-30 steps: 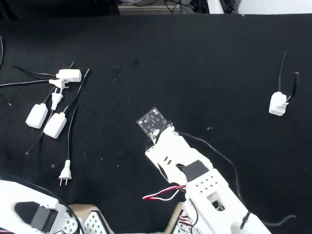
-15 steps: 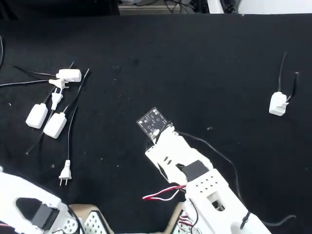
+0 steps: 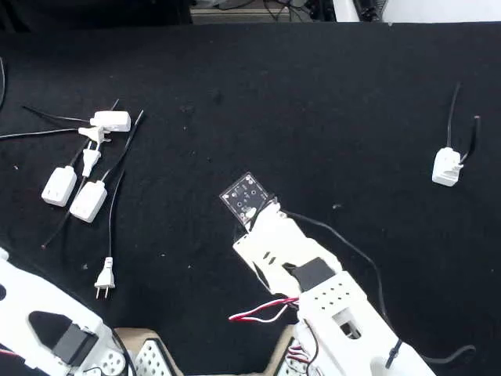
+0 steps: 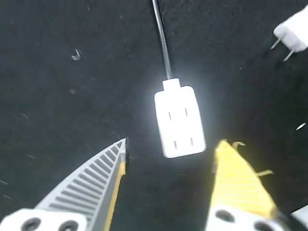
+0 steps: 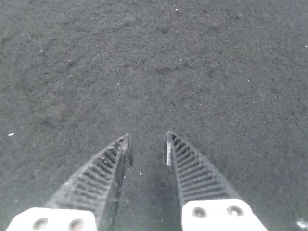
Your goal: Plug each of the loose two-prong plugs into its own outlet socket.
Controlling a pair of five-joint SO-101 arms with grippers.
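A white outlet socket (image 4: 180, 122) with two pairs of slots lies flat on the black cloth, its black cord running away from it. My left gripper (image 4: 169, 150) hangs open just above it, one finger on each side of its near end, not touching. A loose two-prong plug (image 4: 292, 34) lies a little further out. From above, three sockets (image 3: 59, 186) (image 3: 88, 200) and two small plugs cluster at the left. Another loose plug (image 3: 104, 278) lies nearer the front. My right gripper (image 5: 147, 142) is open a little over bare cloth.
A white socket (image 3: 446, 167) with black cords lies alone at the far right. The right arm (image 3: 291, 262) stretches from the front edge towards the table's middle, a small circuit board (image 3: 246, 196) at its tip. The left arm's base (image 3: 43, 329) sits at the front left corner.
The left arm has shifted at the front left corner, rising further into the high view. The right arm and the plugs and sockets have stayed put.
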